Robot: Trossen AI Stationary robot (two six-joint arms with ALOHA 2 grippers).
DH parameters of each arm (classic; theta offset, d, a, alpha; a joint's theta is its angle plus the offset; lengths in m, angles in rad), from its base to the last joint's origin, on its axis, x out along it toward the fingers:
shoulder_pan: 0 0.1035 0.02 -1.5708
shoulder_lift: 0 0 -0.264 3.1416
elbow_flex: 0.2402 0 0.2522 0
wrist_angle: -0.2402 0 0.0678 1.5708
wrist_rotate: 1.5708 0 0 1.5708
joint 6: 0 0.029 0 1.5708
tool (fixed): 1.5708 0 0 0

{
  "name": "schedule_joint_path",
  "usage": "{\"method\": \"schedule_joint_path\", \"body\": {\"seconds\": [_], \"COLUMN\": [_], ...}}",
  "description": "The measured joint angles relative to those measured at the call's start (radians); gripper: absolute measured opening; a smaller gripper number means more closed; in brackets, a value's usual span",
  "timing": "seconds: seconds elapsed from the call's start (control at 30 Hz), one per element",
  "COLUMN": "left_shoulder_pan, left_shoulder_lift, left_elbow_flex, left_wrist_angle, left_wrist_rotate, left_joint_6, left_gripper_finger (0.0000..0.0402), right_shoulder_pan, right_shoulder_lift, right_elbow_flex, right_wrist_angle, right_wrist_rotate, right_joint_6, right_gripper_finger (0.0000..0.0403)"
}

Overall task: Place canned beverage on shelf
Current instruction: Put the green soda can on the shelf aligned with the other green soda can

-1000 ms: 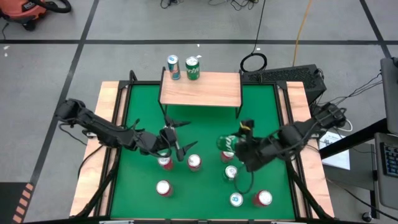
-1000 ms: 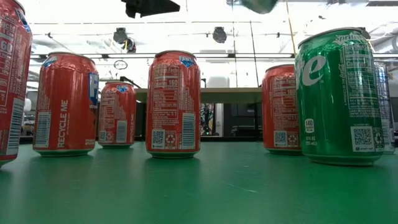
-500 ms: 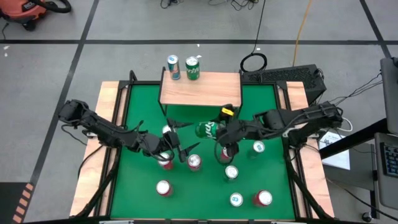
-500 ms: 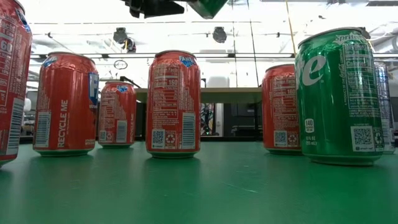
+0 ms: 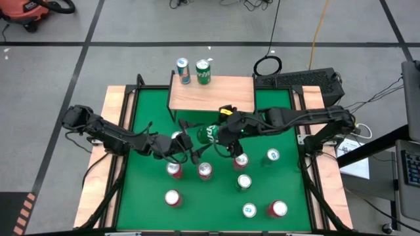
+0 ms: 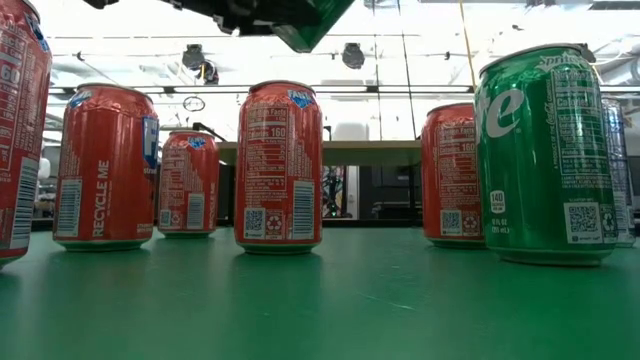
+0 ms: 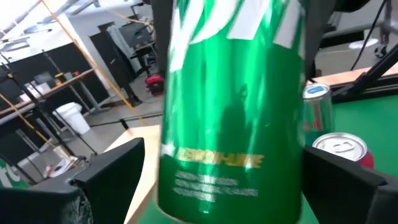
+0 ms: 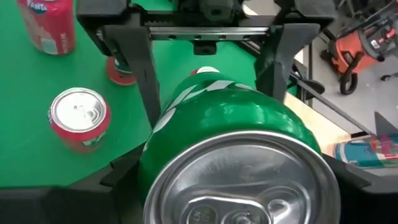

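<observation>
A green can (image 5: 209,134) hangs above the green table (image 5: 275,124), near the front of the shelf (image 5: 211,94), a light wooden top on black legs. My right gripper (image 5: 224,133) is shut on the can. My left gripper (image 5: 191,141) is open, with one finger on each side of the can's bottom half (image 7: 230,124). In the right wrist view the can's top (image 8: 239,186) faces the camera, and the left gripper's two fingers (image 8: 142,74) flank the can beyond it. The low view shows only the can's bottom corner (image 6: 310,22) at the top. My right gripper pinches the can's side wall near its top end (image 8: 155,158) between its two fingers (image 8: 127,171). It comes from the table's right, slanting down. The can is lifted clear and lies tilted, with its bottom end toward the left arm. My left gripper's fingers stand beside the can; whether they touch it I cannot tell.
Several red cans (image 5: 205,171) and green or teal-topped cans (image 5: 244,181) stand on the table's near half, below and in front of both grippers. A blue can (image 5: 183,71) and a green can (image 5: 203,72) stand at the shelf's far edge.
My right gripper has carried the green can toward the table's left and far side, from over the right-hand cans to the left gripper, turning as it went. The can now sits between the left gripper's open fingers. The left gripper has rolled a little.
</observation>
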Motion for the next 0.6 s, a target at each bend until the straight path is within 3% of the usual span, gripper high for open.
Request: {"method": "schedule_joint_path", "body": {"seconds": [0.17,0.47,0.6], "left_shoulder_pan": [0.004,0.003,0.003], "left_shoulder_lift": [0.0,0.0,-0.001], "left_elbow_flex": [0.0,0.0,0.0], "left_wrist_angle": [-0.005,-0.049,-0.052], "left_wrist_rotate": [-0.007,-0.064,-0.067], "left_joint_6": [0.003,0.002,-0.001], "left_gripper_finger": [0.0385,0.0295,0.0283], "right_shoulder_pan": [-0.023,-0.042,-0.042], "right_shoulder_lift": [0.021,0.048,0.049], "right_elbow_flex": [0.0,0.0,0.0], "right_wrist_angle": [0.032,0.041,0.052], "right_wrist_rotate": [-0.002,-0.025,-0.026], "right_joint_6": [-0.032,-0.057,-0.044], "right_gripper_finger": [0.0299,0.0299,0.0309]}}
